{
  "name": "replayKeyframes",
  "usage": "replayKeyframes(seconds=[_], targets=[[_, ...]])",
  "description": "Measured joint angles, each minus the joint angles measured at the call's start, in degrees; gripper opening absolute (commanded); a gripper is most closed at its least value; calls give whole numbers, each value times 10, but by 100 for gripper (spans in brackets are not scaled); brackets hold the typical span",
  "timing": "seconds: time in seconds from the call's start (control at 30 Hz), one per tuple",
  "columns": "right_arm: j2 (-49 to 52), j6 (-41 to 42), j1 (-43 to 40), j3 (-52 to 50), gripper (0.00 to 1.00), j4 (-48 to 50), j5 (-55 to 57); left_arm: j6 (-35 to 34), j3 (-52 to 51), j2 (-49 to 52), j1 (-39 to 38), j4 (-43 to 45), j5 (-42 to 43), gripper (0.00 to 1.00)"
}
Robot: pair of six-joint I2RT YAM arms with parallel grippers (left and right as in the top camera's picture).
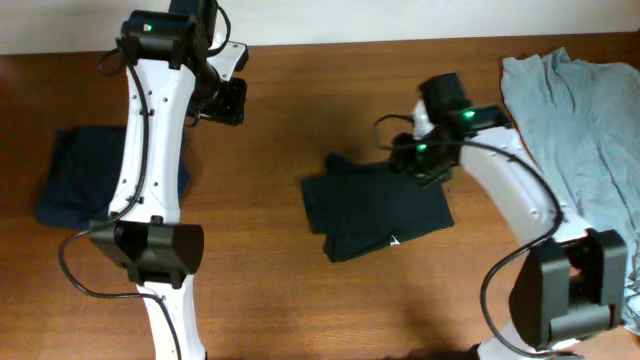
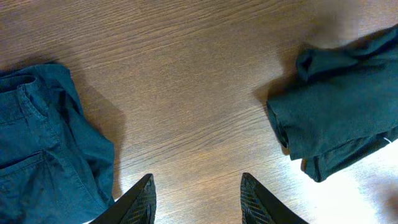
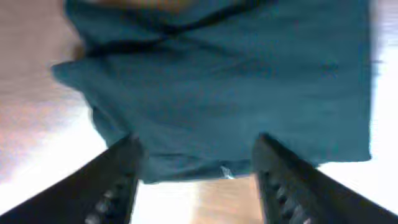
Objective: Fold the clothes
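The T-shirt is laid folded into a soft, rough rectangle of dark greenish cloth at the middle of the wood-grain table. The right hand is held over one edge of it, fingers spread, gripping nothing. The left hand is also held spread, over bare wood between the shirt and rumpled blue jeans.
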Motion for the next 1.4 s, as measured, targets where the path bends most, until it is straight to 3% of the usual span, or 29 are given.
replayKeyframes(seconds=[0.1,0.3,0.5,0.7,0.73,0.8,0.9,1.0,1.2,1.4], targets=[[0,-60,-64,0,70,-14,-9,0,0,0,0,0,0,44],[44,-199,-166,0,71,-22,-80,0,0,0,0,0,0,44],[138,-309,-183,0,69,-10,-108,0,0,0,0,0,0,44],[198,-394,-183,0,32,-8,-207,0,0,0,0,0,0,44],[200,-401,-183,0,18,-14,-220,0,0,0,0,0,0,44],[200,-408,-183,0,5,-23,-241,0,0,0,0,0,0,45],[200,-396,-185,-1,4,-35,-251,0,0,0,0,0,0,44],[178,-341,-186,-2,4,-37,-185,0,0,0,0,0,0,44],[5,-230,-187,-3,4,-55,-31,0,0,0,0,0,0,45],[-57,-187,-167,-3,4,-76,3,0,0,0,0,0,0,44]])
